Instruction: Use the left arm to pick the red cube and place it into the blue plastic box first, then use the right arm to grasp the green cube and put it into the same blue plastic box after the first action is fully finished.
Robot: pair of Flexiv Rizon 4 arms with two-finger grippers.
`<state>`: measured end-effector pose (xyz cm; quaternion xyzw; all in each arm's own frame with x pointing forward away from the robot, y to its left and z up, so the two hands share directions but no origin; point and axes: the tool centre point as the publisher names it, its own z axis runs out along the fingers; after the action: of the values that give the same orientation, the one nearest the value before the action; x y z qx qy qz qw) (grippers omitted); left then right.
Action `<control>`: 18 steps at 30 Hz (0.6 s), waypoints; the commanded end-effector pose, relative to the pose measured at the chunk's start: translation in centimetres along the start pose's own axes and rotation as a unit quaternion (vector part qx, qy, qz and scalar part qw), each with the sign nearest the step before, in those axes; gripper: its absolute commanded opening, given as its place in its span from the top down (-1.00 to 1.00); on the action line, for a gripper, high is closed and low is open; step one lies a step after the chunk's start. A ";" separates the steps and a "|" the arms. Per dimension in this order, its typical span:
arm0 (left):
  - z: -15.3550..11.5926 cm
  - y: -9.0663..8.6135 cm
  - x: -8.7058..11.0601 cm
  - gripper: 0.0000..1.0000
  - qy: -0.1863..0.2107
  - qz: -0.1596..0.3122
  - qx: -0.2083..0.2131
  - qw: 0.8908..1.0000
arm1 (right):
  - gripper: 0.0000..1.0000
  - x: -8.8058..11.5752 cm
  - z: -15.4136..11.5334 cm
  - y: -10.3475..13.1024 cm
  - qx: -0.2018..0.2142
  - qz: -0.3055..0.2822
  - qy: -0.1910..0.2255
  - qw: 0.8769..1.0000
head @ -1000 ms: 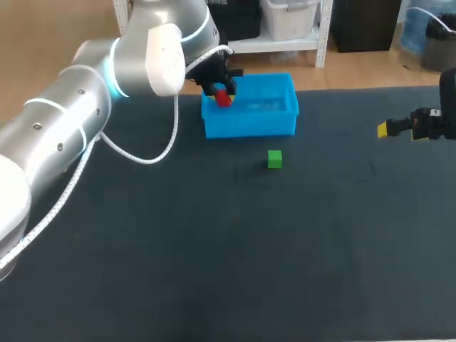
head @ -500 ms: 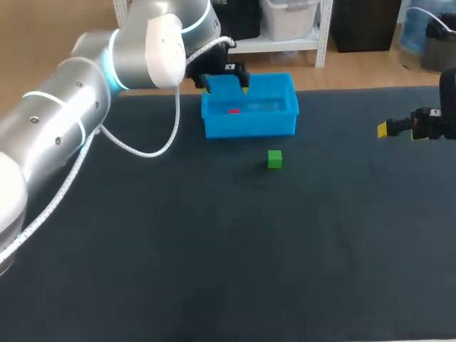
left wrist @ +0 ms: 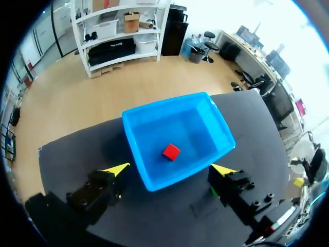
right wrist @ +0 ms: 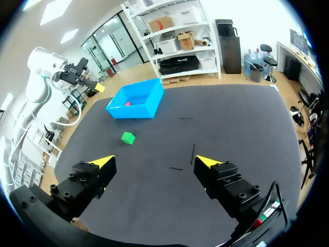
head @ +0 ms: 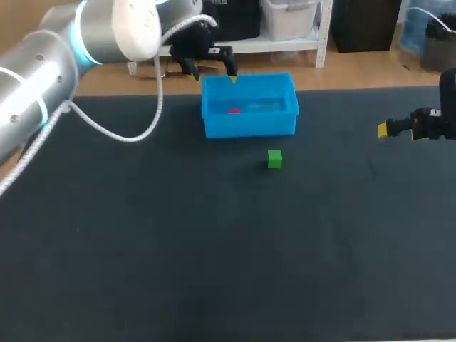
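Your left pincer hangs with its fingers apart and nothing between them. The blue box sits just under and ahead of it. The box's long axis runs roughly along the line from one fingertip to the other.

The left wrist view looks straight down into the box. There the red cube rests flat on the floor near the middle, ahead of the pincer's gap and turned somewhat askew to the walls. The head view gives you only a sliver of that cube over the near wall.

Your right pincer is also spread and empty, above the table. The green cube lies on the table well ahead of it, toward its left finger. The box lies farther out beyond the cube.
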<state>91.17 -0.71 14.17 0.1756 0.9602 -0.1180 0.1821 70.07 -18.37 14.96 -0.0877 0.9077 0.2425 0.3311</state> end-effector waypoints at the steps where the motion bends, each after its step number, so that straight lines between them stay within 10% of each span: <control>1: -4.2 -0.2 8.8 -1.00 -0.108 0.006 -0.001 0.994 | -1.00 0.0 0.0 -0.1 -0.001 0.000 0.000 1.000; 18: -6.8 0.6 17.7 -1.00 -0.165 0.006 0.016 0.986 | -1.00 0.0 0.0 -0.1 -0.001 0.000 0.000 1.000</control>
<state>80.83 4.13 15.18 0.1913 0.9649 -0.1178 0.1359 70.07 -18.38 14.96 -0.0877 0.9077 0.2425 0.3311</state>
